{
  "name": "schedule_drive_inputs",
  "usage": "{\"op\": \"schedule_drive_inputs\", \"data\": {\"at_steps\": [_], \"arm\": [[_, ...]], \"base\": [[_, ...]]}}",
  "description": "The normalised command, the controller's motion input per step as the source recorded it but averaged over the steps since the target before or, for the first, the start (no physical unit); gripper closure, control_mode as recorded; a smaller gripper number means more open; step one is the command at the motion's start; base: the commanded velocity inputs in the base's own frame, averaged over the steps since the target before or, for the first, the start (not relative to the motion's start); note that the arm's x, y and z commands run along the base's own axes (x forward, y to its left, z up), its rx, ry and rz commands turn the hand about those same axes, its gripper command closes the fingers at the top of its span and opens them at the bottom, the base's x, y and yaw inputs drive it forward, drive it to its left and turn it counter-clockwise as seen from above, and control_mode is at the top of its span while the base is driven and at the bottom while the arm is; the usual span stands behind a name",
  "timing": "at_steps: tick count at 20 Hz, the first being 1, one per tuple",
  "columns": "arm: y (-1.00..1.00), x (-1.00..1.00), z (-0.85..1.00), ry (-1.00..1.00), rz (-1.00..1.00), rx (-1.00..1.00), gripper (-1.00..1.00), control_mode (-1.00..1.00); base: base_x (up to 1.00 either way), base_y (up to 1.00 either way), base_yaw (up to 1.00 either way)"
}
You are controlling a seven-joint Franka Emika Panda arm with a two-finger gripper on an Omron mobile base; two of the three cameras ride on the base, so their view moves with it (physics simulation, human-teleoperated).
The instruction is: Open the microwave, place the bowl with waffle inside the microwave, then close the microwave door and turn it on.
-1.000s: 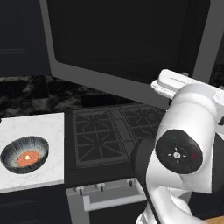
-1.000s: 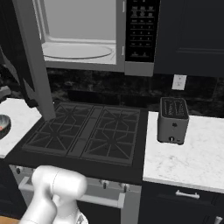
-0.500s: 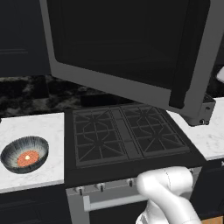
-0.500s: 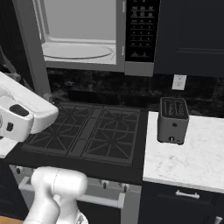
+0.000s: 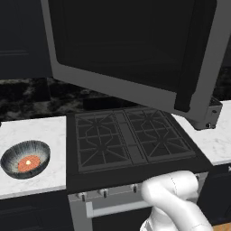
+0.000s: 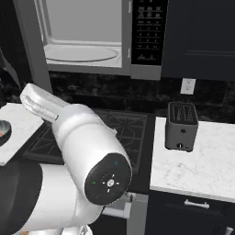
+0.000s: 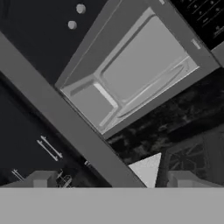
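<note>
**Left base view: bowl sitting out, microwave wide open**

Far lower left, the bowl (image 5: 25, 159) rests on the white counter (image 5: 40, 131) with the waffle (image 5: 28, 163) inside it. Right of that comes the stove (image 5: 128, 142), and the microwave door (image 5: 135, 49) is swung open across the top. Hand view has the fingers (image 7: 111, 180) spread apart, gripping nothing, facing the microwave (image 7: 131, 65).

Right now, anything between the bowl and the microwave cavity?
Nothing visible blocks it. The microwave door is swung wide open and the cavity with its turntable stands bare. The bowl, waffle inside, sits on the counter left of the stove, apart from the door.
</note>
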Motion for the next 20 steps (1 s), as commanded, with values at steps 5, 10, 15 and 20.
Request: {"op": "schedule_drive_inputs", "data": {"at_steps": [5,10,15,20], "arm": [[-0.11,0.86,-0.28,0.02,0.43,0.09,-1.00,-1.00],[0.00,0.85,-0.10,0.01,0.01,0.03,-1.00,-1.00],[0.00,1.00,-0.24,0.06,0.02,0.05,-1.00,-1.00],[0.20,0.85,-0.17,0.08,0.32,0.03,-1.00,-1.00]], "base": [[0.00,0.00,0.00],[0.00,0.00,0.00],[0.00,0.00,0.00],[0.00,0.00,0.00]]}}
